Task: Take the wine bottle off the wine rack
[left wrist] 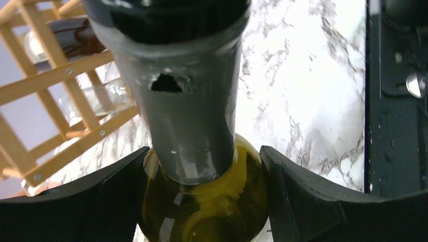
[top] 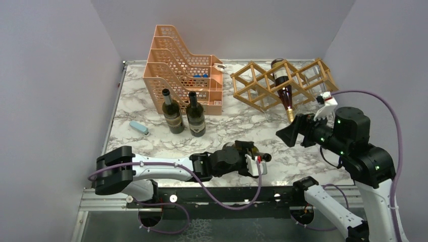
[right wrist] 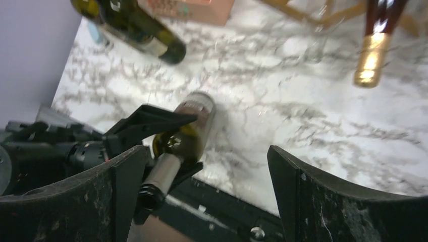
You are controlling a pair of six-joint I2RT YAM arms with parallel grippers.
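Shows the wine bottle slanted in the wine rack, upper right, gold-foiled neck jutting out. Probably heavy, slick, breakable; best taken at the neck. Finds the right gripper gaping empty just below, the left gripper clamped round a green bottle, lower centre.

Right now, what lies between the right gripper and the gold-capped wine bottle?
Only bare marble tabletop separates the right gripper from the gold-capped wine bottle, shown in the right wrist view.
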